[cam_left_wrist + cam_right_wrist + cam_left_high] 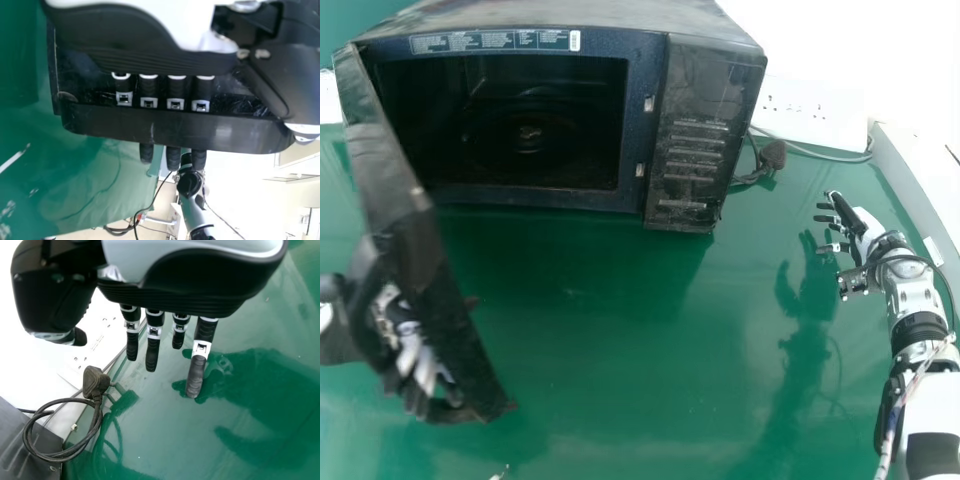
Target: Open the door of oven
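While the dark, flat door (pixel 425 240) of the oven stood swung wide out from the opening's left side, my left hand (pixel 415 358) was at its outer face. I had the fingers fairly straight, passed behind the curved black handle (pixel 175 128), their tips past its far edge. To the right of the door, the boxy black oven (pixel 560 15) sat on the glossy green counter (pixel 600 310), its dark cavity (pixel 520 120) exposed. A ribbed black control panel (pixel 690 140) flanked that cavity on the right. Just beside the oven's right side lay a black plug (pixel 773 155) on its cord, near a white socket strip (pixel 800 115). Farthest right, my right hand (pixel 861 232) was over the counter, well apart from the oven, fingers loosely extended and thumb spread away, holding nothing.
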Controlling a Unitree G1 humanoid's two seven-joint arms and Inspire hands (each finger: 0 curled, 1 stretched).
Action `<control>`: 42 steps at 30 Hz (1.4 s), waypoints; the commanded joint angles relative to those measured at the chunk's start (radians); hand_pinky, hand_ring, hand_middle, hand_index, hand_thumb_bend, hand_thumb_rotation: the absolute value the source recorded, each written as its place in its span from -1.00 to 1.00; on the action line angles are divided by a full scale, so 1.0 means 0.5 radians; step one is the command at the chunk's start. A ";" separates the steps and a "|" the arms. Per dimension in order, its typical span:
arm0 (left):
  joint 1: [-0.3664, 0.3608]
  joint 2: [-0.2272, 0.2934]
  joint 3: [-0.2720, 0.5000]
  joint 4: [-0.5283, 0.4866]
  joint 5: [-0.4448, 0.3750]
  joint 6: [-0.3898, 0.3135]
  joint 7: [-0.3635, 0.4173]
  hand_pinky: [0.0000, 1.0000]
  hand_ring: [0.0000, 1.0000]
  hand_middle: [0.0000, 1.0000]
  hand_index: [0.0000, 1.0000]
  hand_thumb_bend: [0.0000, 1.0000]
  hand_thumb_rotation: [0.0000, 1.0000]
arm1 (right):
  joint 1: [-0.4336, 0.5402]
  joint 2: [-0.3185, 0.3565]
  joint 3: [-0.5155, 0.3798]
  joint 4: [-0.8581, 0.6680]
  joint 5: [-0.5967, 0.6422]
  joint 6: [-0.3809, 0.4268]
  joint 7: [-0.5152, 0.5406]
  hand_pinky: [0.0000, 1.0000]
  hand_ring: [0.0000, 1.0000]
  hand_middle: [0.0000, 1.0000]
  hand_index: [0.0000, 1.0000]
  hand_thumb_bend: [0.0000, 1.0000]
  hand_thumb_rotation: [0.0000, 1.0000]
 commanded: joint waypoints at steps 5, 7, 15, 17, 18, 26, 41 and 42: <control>-0.116 0.284 0.741 0.348 -0.054 0.183 0.297 -0.33 -0.21 -0.12 -0.01 0.06 -0.71 | 0.200 -0.003 0.023 0.132 -0.047 0.139 0.059 0.26 0.51 0.65 0.79 0.08 0.05; -0.118 0.305 0.740 0.369 -0.018 0.090 0.221 -0.36 -0.25 -0.11 0.00 0.04 -0.92 | 0.198 -0.006 0.024 0.135 -0.049 0.157 0.055 0.30 0.53 0.64 0.76 0.15 0.07; 0.107 -0.009 0.662 0.437 0.194 -0.234 0.293 -0.55 -0.44 -0.17 -0.01 0.01 -1.00 | 0.204 -0.007 0.017 0.130 -0.043 0.117 0.046 0.26 0.54 0.66 0.77 0.20 -0.05; 0.079 -0.100 0.701 0.550 0.108 -0.396 0.244 -0.54 -0.44 -0.25 -0.02 0.00 -0.92 | 0.199 -0.006 0.034 0.133 -0.058 0.131 0.053 0.25 0.54 0.65 0.73 0.15 0.00; 0.005 -0.155 0.700 0.672 0.054 -0.557 0.128 -0.53 -0.42 -0.26 -0.03 0.00 -0.87 | 0.197 -0.005 0.030 0.134 -0.052 0.141 0.065 0.27 0.55 0.67 0.75 0.12 0.08; -0.237 0.014 0.455 1.270 -0.242 -1.172 -0.218 -0.48 -0.27 -0.09 -0.02 0.01 -0.82 | 0.197 0.000 0.009 0.134 -0.029 0.133 0.053 0.23 0.52 0.70 0.83 0.07 0.14; -0.019 0.106 0.525 1.470 -0.239 -1.476 -0.218 -0.49 -0.31 -0.20 -0.13 0.27 0.26 | 0.182 -0.013 0.040 0.139 -0.077 0.164 0.091 0.16 0.50 0.68 0.83 0.11 0.14; 0.011 0.107 0.565 1.449 -0.205 -1.485 -0.214 -0.47 -0.29 -0.20 -0.19 0.27 0.52 | 0.186 -0.012 0.034 0.137 -0.072 0.152 0.092 0.15 0.49 0.69 0.83 0.10 0.14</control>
